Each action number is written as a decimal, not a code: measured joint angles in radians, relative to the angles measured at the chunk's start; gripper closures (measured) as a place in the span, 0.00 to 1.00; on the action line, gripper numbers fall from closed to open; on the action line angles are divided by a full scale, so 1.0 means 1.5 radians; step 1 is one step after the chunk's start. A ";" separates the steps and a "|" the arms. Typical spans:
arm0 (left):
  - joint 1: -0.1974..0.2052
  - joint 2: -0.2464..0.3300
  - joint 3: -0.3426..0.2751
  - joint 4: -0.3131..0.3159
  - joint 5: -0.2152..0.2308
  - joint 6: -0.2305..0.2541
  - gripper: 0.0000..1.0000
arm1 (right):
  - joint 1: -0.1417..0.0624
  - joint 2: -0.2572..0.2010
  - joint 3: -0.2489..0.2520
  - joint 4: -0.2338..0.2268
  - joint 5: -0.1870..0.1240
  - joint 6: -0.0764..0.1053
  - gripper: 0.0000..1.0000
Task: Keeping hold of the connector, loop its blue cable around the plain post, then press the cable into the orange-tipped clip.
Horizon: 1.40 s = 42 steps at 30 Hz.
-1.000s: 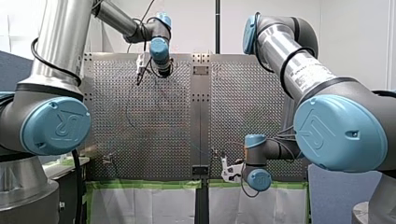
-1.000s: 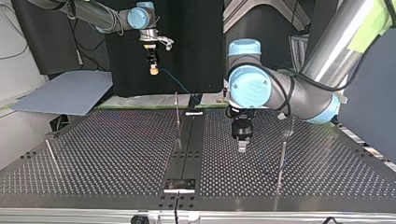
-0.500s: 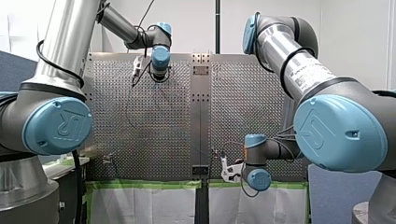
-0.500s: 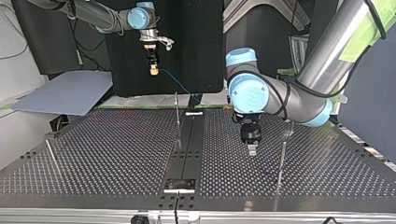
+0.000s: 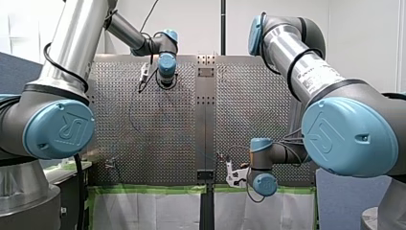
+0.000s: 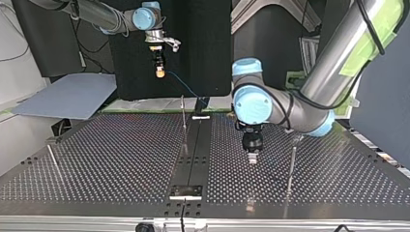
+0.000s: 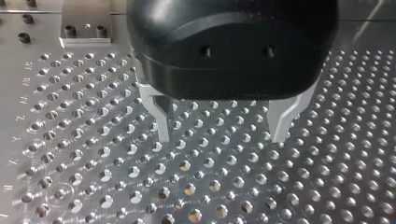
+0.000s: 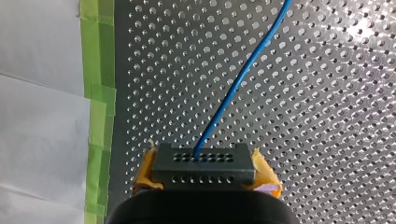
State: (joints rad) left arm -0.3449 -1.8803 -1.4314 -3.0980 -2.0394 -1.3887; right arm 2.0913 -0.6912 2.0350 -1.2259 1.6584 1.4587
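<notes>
One mover: my left fingers (image 7: 161, 122).

**Perforated metal table with three thin posts**

The table (image 6: 121, 159) is two sheets of hole-dotted metal joined by a dark strip (image 6: 193, 154) down the middle. In the top view a small plate (image 6: 185, 191) sits at the strip's near end and a far plate (image 6: 201, 117) at its other end. A thin post (image 6: 183, 116) stands just beside the strip, a second post (image 6: 291, 164) toward the right, a third post (image 6: 53, 159) near the left edge. Green tape (image 5: 148, 189) lines one edge
</notes>
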 joint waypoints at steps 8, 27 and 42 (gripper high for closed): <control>0.017 -0.001 0.001 0.001 0.052 0.000 0.01 | 0.000 0.000 0.000 0.000 0.000 -0.001 1.00; 0.039 -0.018 0.004 0.034 -0.025 0.093 0.01 | 0.000 0.000 0.000 -0.002 0.000 0.000 1.00; 0.030 -0.047 0.000 0.052 -0.060 0.127 0.01 | 0.001 0.000 0.000 0.003 0.001 -0.002 1.00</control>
State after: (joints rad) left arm -0.2999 -1.9508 -1.4311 -3.0195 -2.1295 -1.1979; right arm 2.0926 -0.6912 2.0351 -1.2219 1.6595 1.4562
